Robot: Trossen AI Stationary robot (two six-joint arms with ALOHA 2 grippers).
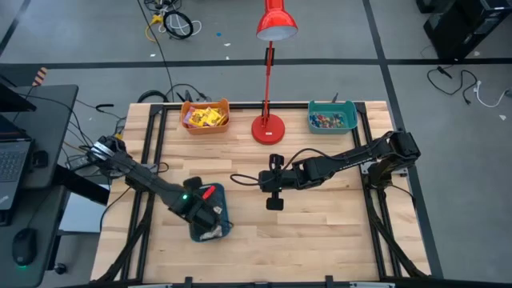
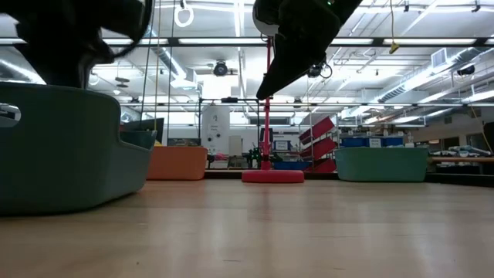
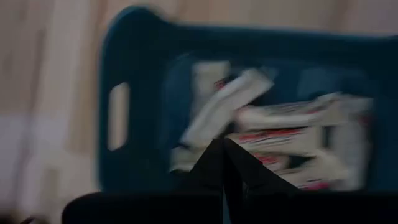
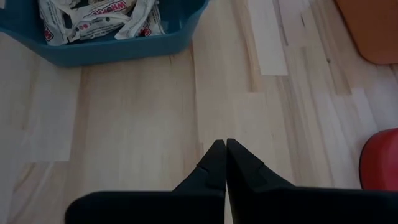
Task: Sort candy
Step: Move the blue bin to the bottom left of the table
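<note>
Left gripper (image 1: 210,218) hovers clenched and empty over the dark teal bin (image 1: 224,210) near the table's front, where pale wrapped candy bars (image 3: 273,121) lie heaped. The wrist view is blurred, so exact overlaps are hard to call. Right gripper (image 1: 274,202) hangs pinched shut, holding nothing, above bare wood mid-table. More candy sits in the orange bin (image 1: 206,117) and the far teal bin (image 1: 332,120). These look light, crinkly, slippery; pinch a bar across its middle.
</note>
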